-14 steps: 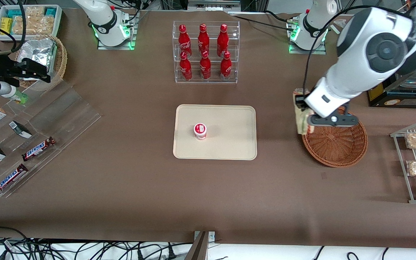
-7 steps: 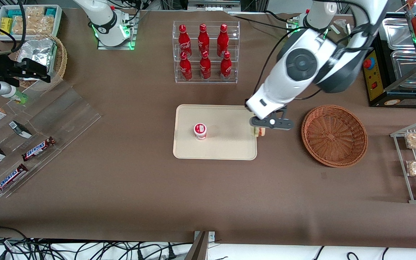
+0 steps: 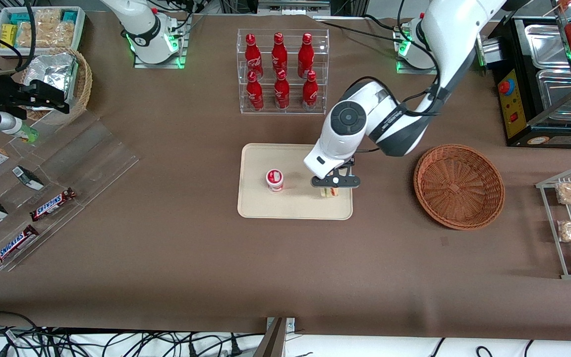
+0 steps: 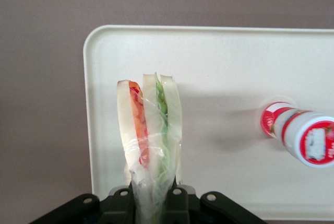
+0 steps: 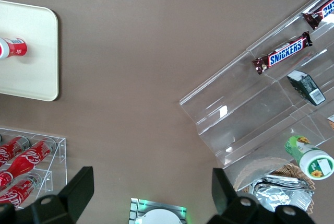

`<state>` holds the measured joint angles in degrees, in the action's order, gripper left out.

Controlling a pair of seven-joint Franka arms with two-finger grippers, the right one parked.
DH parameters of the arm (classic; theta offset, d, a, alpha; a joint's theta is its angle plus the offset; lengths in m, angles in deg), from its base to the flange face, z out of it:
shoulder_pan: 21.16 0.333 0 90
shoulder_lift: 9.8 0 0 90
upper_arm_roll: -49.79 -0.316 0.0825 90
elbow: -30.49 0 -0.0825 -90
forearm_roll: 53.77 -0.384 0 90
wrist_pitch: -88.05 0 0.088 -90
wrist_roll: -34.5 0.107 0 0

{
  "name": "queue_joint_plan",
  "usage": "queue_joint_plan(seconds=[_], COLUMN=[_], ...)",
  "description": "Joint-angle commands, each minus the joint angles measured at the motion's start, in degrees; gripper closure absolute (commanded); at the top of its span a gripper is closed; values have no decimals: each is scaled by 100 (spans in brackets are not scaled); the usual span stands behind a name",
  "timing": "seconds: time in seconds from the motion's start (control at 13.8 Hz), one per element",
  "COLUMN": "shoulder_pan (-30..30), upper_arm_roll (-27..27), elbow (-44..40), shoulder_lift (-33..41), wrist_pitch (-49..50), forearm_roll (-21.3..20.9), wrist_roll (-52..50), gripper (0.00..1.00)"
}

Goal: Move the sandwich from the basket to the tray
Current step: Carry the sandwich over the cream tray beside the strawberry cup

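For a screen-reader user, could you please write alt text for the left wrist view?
The gripper holds the wrapped sandwich above the cream tray, fingers shut on it. A small red-and-white cup stands on the tray beside it.

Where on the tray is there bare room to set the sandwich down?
The gripper holds the sandwich above the cream tray, between the small red-and-white cup and the rim nearest the wicker basket; that strip is bare.
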<state>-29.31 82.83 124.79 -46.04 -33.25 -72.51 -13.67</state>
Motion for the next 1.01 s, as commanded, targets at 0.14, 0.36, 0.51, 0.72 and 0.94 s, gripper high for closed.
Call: queue_joint_plan(seconds=[0.14,0.36,0.51,0.72,0.94], shoulder_pan=[-195,-222,-222,-222,-222], upper_arm_roll=[-7,-16,-34,-34,-34], elbow=[45,45,45,27,-43], shoulder_lift=[-400,-542,-568,-568,-533], wrist_pitch=[-201,-227,-254,-262,-245], forearm_roll=[-665,-867,-876,-876,-876], wrist_roll=[-386,-404,-404,-404,-439], gripper=[100,97,84,48,0])
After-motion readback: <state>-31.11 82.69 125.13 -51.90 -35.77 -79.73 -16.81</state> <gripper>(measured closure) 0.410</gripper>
